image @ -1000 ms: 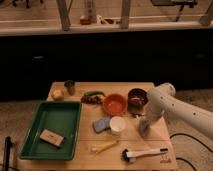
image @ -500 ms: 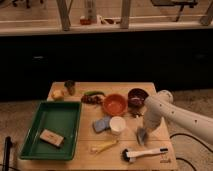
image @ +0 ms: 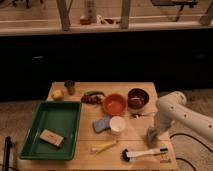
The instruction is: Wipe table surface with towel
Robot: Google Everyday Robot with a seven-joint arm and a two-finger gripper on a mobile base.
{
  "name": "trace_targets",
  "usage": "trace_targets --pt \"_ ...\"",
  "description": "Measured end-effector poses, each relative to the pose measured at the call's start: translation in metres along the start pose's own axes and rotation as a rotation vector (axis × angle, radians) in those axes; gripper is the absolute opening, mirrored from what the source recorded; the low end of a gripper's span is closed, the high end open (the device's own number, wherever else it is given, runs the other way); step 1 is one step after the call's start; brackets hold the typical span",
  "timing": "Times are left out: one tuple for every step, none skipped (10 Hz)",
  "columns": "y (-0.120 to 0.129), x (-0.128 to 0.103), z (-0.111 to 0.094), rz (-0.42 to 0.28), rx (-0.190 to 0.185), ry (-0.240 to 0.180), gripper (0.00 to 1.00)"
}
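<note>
My gripper hangs from the white arm that comes in from the right. It is down at the wooden table, on its right side, between the dark bowl and the brush. A greyish patch shows at its tip; I cannot tell whether that is a towel. A blue folded cloth lies near the middle of the table, left of the white cup and apart from the gripper.
A green tray with a brown block stands at the left. An orange bowl, a small dark cup, a yellow item and a utensil are also on the table.
The gripper has moved a little toward the table's front edge. The other things have not moved.
</note>
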Motion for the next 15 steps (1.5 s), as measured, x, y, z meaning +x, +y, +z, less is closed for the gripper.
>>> trace_targets --pt "-0.008 0.01 -0.001 0.016 0.009 0.011 0.0" --pt "-0.016 0.016 -0.001 0.025 0.01 0.016 0.0" --pt "-0.035 0.021 0.0 0.021 0.011 0.021 0.0" --pt "-0.045 0.02 0.001 0.007 0.012 0.024 0.0" --pt "-0.053 0.016 0.001 -0.008 0.013 0.021 0.0" --pt "-0.059 0.004 0.003 -0.045 0.012 0.012 0.0" --pt "-0.06 -0.005 0.004 -0.069 0.01 0.002 0.0" --pt "-0.061 -0.022 0.007 -0.113 0.005 -0.019 0.0" --pt "-0.059 -0.033 0.008 -0.146 0.003 -0.037 0.0" --pt "-0.05 -0.042 0.011 -0.174 -0.005 -0.054 0.0" --pt "-0.042 -0.045 0.011 -0.184 -0.007 -0.062 0.0" --pt "-0.031 -0.045 0.011 -0.181 -0.011 -0.068 0.0" --pt "-0.024 -0.04 0.009 -0.167 -0.009 -0.068 0.0" --pt "-0.021 -0.035 0.008 -0.156 -0.01 -0.065 0.0" --pt "-0.019 -0.029 0.006 -0.134 -0.01 -0.056 0.0"
